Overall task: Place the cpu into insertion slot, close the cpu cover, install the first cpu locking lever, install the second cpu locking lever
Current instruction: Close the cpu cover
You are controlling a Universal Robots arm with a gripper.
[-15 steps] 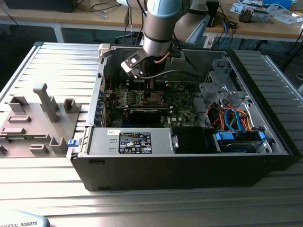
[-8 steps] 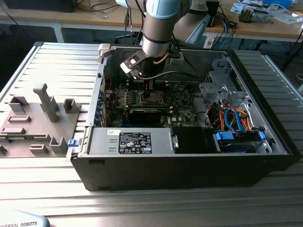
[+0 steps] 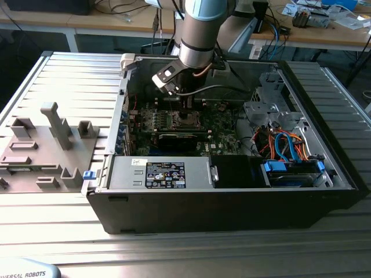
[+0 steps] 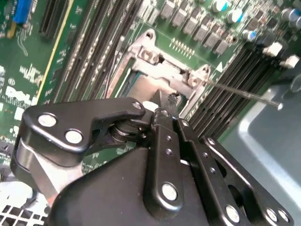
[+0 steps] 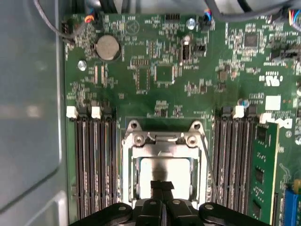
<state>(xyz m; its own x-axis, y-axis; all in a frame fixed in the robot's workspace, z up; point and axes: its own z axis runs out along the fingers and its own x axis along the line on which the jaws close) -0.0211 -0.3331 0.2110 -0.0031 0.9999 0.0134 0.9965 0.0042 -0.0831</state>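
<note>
The cpu (image 5: 164, 170), a dull silver square, lies in the insertion slot on the green motherboard (image 5: 155, 75). The slot itself is hidden under it. The silvery cpu cover (image 5: 162, 146) lies down around the chip, which shows through its cut-out. My gripper (image 5: 162, 184) hangs just over the chip's near edge, its black fingers pressed together with nothing between them. In the second wrist view the gripper (image 4: 164, 101) stands at the cover (image 4: 160, 70). A thin metal locking lever (image 4: 244, 94) sticks out, raised, from one corner of the socket. In the exterior view the gripper (image 3: 186, 113) reaches down into the open case.
Rows of black memory slots (image 5: 91, 165) flank the socket, with one green memory module (image 5: 263, 174) fitted. A coin battery (image 5: 108, 47) sits further up the board. The grey case wall (image 5: 28, 117), a drive cage (image 3: 272, 104) and the power supply (image 3: 162, 174) surround the board.
</note>
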